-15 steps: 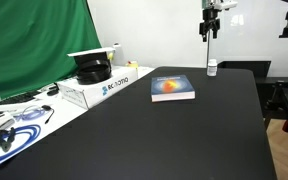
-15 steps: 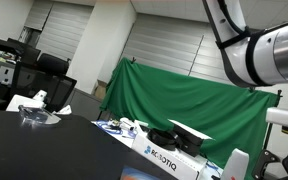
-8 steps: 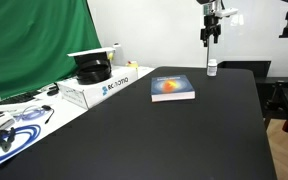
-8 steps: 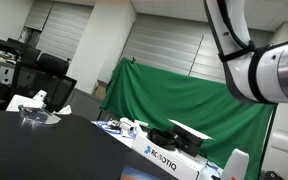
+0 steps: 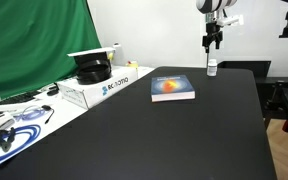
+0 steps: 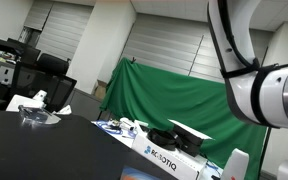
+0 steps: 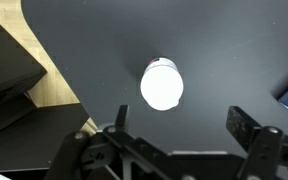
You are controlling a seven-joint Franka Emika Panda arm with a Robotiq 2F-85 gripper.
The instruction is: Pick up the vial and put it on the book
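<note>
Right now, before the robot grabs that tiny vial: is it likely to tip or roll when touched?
Probably light: the vial is far smaller than the book. Standing upright and slim on the table, it may tip if one of the open jaws touches first. Its round cap in the wrist view suggests it would roll once toppled.

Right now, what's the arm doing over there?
The Panda arm hangs straight above the vial, which stands at the far edge of the black table. The jaws are open and not touching it. In the wrist view the white cap sits roughly between them. The book lies apart, mid-table, with nothing on it. The pick-up is not yet done.
</note>
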